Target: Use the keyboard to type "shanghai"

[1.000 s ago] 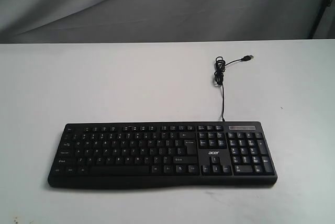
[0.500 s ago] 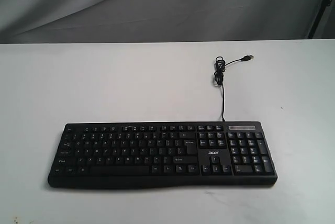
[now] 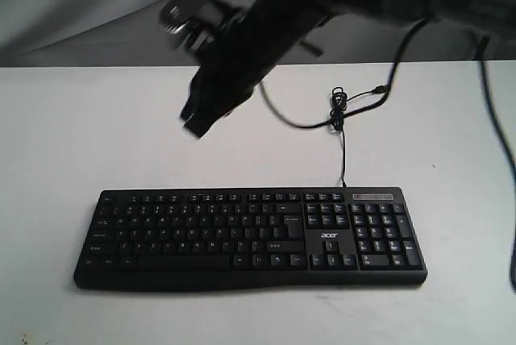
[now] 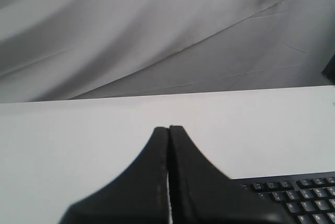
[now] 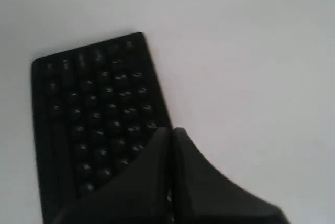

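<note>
— So, how does the arm stand?
— The right gripper, blurred, hangs in the upper middle of the exterior frame on an arm slanting down from the upper right. Its fingers are pressed together, holding nothing. The left gripper is closed and empty too.
— And the keyboard?
— It lies flat in the lower middle on the white table, with grey cloth behind.

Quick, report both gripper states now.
Left gripper: closed, holding nothing.
Right gripper: closed, holding nothing.
</note>
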Robot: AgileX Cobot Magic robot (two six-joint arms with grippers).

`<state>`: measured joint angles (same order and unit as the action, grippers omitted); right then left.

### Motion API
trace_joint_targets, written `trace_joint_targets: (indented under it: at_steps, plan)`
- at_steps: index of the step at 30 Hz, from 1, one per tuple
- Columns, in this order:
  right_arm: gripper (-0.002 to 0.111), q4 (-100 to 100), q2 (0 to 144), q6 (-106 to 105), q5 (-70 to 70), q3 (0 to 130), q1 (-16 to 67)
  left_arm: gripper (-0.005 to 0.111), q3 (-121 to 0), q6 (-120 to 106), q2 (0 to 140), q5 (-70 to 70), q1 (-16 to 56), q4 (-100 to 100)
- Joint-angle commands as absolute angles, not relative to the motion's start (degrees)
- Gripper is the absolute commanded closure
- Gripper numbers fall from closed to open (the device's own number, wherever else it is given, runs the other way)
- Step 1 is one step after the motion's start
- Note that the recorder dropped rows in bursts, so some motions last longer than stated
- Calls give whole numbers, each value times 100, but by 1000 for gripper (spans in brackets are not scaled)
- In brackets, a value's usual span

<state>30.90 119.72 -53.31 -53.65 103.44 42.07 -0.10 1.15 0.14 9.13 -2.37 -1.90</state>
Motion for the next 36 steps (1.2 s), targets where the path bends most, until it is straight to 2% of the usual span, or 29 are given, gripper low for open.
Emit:
trace_joint_targets:
  at_steps: [1,6,18,36]
  plan:
    - [108,2744,12477,-5504,-5096,10440,5103,107,0,131,0,882,-200,-179]
    - [108,2766,12838,-5440,-4893,10609,5591,107,0,131,0,882,-200,-179]
    - [108,2902,13374,-5089,-4407,10609,5603,107,0,131,0,882,-200,-179]
    - [108,2845,13560,-5109,-4422,10609,5603,107,0,131,0,882,-200,-179]
